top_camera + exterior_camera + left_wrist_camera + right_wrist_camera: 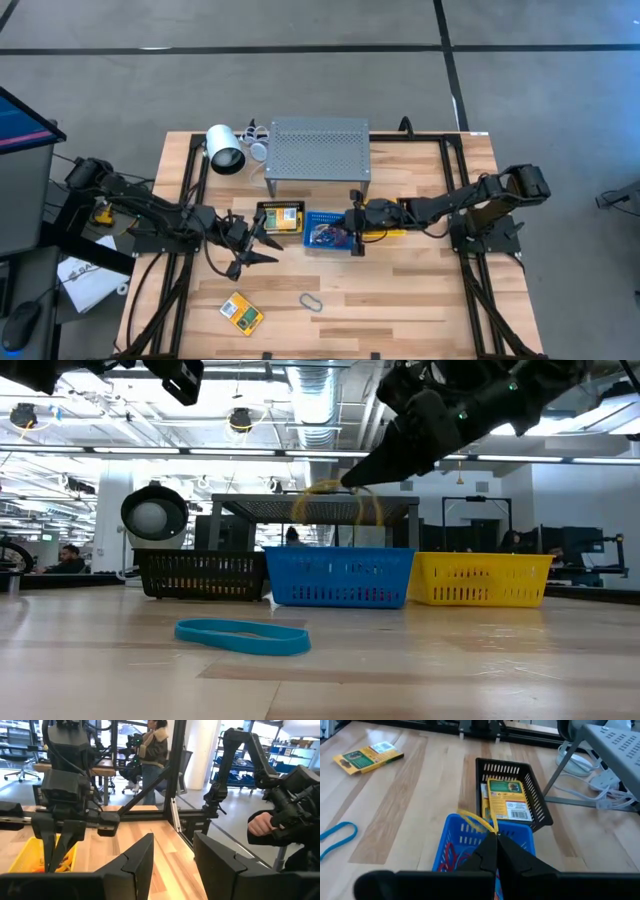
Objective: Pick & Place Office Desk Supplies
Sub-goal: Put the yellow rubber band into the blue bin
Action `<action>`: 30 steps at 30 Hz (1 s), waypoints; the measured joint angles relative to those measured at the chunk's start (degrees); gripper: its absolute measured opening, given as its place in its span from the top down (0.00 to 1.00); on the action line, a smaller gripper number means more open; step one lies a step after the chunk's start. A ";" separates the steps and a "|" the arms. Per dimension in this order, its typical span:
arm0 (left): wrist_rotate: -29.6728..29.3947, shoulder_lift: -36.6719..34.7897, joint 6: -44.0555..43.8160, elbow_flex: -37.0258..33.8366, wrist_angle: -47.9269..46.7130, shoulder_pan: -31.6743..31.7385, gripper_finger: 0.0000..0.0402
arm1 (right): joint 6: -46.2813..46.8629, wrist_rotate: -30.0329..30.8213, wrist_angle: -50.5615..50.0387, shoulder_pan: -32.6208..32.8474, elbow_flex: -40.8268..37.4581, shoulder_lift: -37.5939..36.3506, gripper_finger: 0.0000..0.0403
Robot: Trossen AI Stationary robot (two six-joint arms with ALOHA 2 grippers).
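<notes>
My right gripper (496, 836) is shut on a thin yellow band loop (476, 822) and hovers over the blue basket (322, 234), which holds red and other bands. In the low view the loop (335, 503) hangs below the fingers (372, 468), above the basket's rim (338, 554). A yellow-and-green pack (505, 800) lies in the black basket (281, 218). A second pack (241, 313) and a blue band loop (242, 635) lie flat on the table. My left gripper (262, 246) is open and holds nothing, above the table beside the black basket. My right gripper pinches the yellow band loop between its two shut fingertips, at the loop's end nearest them (491, 830). The fingers slant downward toward the table's left. The loop is lifted clear and hangs slack over the blue basket.
A yellow basket (482, 580) stands to the right of the blue one, under my right arm. The grey perforated shelf (318, 148) and the white lamp-like object (224, 150) stand behind the baskets. A person (152, 750) stands beyond the table. Bare wood lies along the near edge.
</notes>
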 joint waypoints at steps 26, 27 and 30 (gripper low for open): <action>-0.34 0.02 1.07 0.00 -0.64 0.00 0.66 | 2.79 -1.03 4.46 0.06 0.47 10.29 1.00; -0.34 0.02 1.07 0.00 -0.63 0.00 0.66 | 3.07 -1.01 3.96 0.06 0.47 10.29 1.00; -0.34 0.02 1.07 0.00 -0.63 0.00 0.66 | 3.89 -1.01 2.68 0.06 0.47 10.29 1.00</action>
